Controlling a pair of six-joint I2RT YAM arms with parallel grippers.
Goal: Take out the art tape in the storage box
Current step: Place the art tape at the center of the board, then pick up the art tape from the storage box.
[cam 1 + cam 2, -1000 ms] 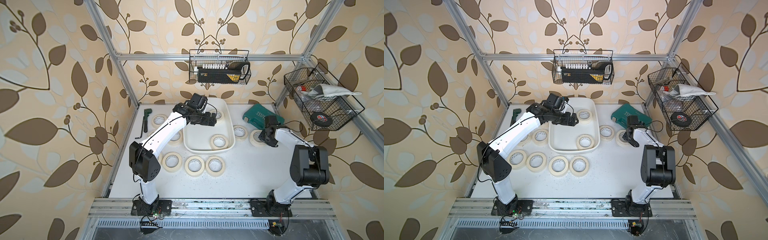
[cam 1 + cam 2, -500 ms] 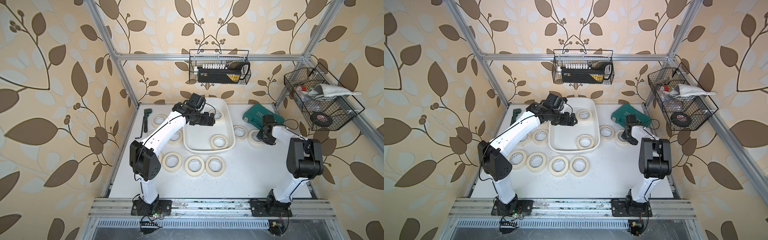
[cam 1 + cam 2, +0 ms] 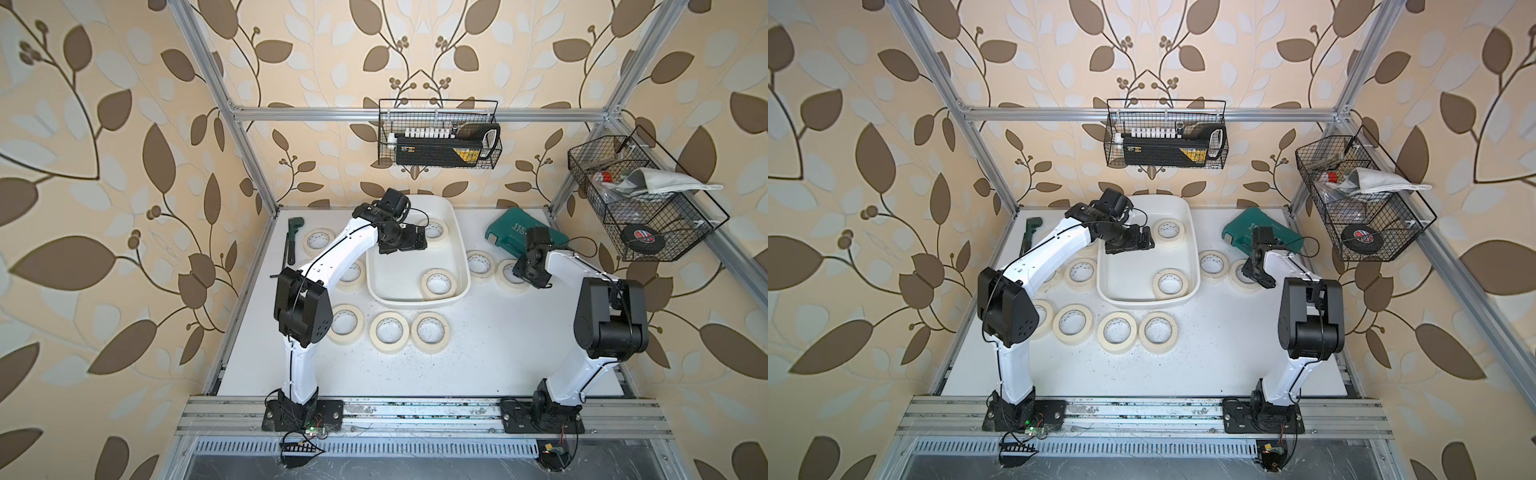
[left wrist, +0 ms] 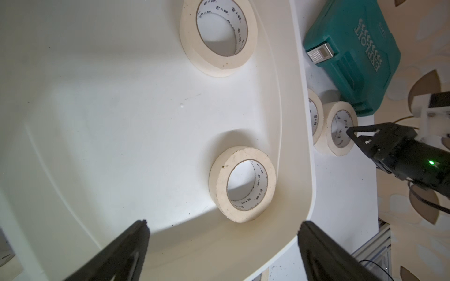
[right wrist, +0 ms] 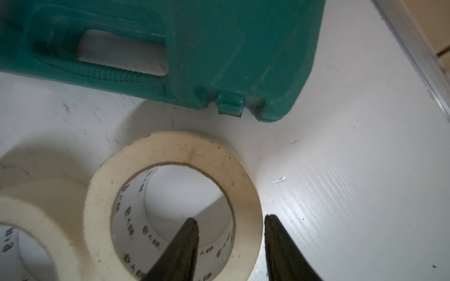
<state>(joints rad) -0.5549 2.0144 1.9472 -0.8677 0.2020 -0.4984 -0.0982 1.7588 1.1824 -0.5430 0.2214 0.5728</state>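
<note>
The storage box (image 3: 466,277) is a shallow white tub at the table's back middle. Two cream art tape rolls lie flat in it, one at the far end (image 3: 434,230) (image 4: 190,46) and one at the near right corner (image 3: 438,284) (image 4: 221,180). My left gripper (image 3: 415,242) (image 4: 224,225) hovers open over the box with nothing between its fingers. My right gripper (image 3: 525,276) (image 5: 230,217) is open astride the wall of a roll (image 3: 508,275) (image 5: 170,148) lying on the table. One finger is inside the core and one outside.
Several more rolls lie on the table, right of the box (image 3: 480,264), left of it (image 3: 318,241) and in a row in front (image 3: 388,332). A teal tool case (image 3: 515,230) sits just behind the right gripper. A wrench (image 3: 292,245) lies far left. Wire baskets (image 3: 438,139) (image 3: 640,199) hang on the walls.
The right gripper's jaws have spread apart from the wall of the roll on the table beside the teal case. The left gripper has stayed open over the box.
</note>
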